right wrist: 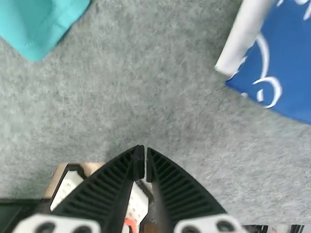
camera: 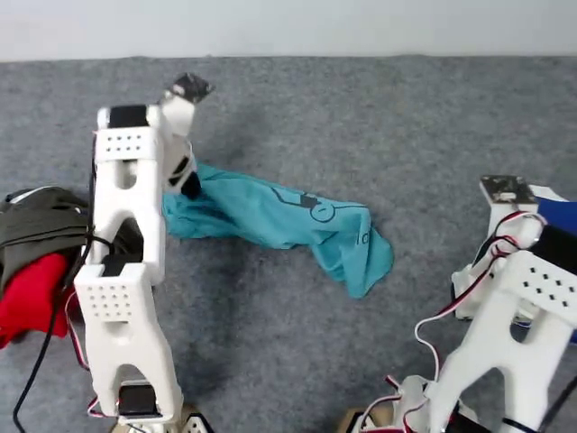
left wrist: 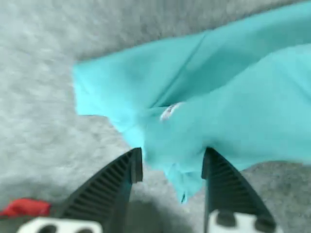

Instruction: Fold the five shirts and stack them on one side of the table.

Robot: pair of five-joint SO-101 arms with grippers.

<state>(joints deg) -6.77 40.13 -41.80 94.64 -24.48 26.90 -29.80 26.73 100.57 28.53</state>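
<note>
High view shows the teal shirt [camera: 279, 215] lying crumpled across the middle of the grey felt table cover [camera: 379, 117]. Its left end is hidden under the wrist of the left arm [camera: 126, 225]. At the table's left edge a dark grey shirt [camera: 41, 225] and a red shirt [camera: 32, 293] lie heaped together, both cut off by the frame and partly behind that arm. At the right edge a blue shirt [camera: 557, 216] peeks out past the right arm [camera: 532, 284], most of it covered.

Left wrist view has the left gripper [left wrist: 172, 162] with jaws parted and a fold of the teal shirt between them. Whether the pads touch the cloth is hard to tell.

Right wrist view has the right gripper [right wrist: 141, 156] with jaws pressed together on nothing. It sits over bare felt between the teal shirt's corner and the blue shirt.

Bare cover runs along the far edge, and in front of the teal shirt between the two arms.
</note>
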